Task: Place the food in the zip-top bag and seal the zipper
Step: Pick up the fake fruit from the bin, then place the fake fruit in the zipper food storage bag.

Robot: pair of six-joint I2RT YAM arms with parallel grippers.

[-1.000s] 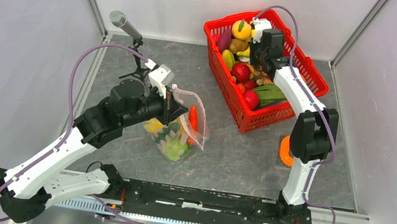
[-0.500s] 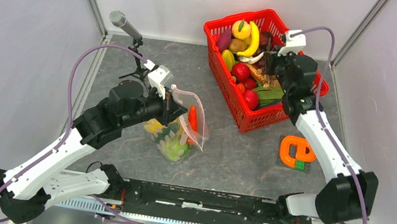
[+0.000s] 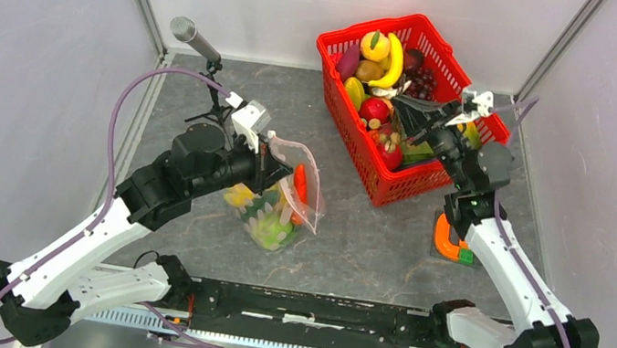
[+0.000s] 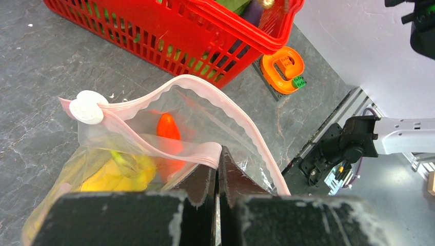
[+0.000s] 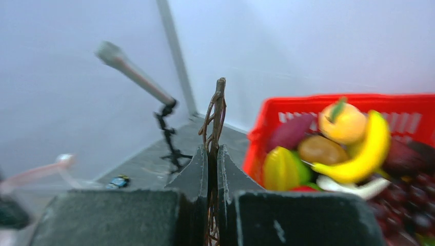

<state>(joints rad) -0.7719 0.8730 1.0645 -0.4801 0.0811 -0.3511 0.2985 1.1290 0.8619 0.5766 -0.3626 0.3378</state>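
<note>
Several toy foods already sit in the bag [image 3: 284, 217], which stands left of the table's [image 3: 366, 257] middle. The top view shows a carrot [image 3: 299, 182] and a yellow bell pepper among them. The left gripper [image 3: 262, 165] is clamped on the bag's upper edge. Far more food fills the red basket [image 3: 353, 158] at the table's far right corner, and the right gripper [image 3: 403, 105] hangs over it.

The left wrist view shows the left gripper [image 4: 218, 154] with its jaws pressed together on the near lip of the bag [image 4: 215, 120]. The pink zipper [image 4: 197, 80] gapes in a wide arc, so it is unsealed, and the carrot [image 4: 166, 128] lies inside.

The right wrist view shows the right gripper [image 5: 213, 151] pinched on a thin brown stem [image 5: 218, 102]. I cannot tell which food it belongs to. Judging from this, loading is partly done, and another drop and the sealing remain.
</note>
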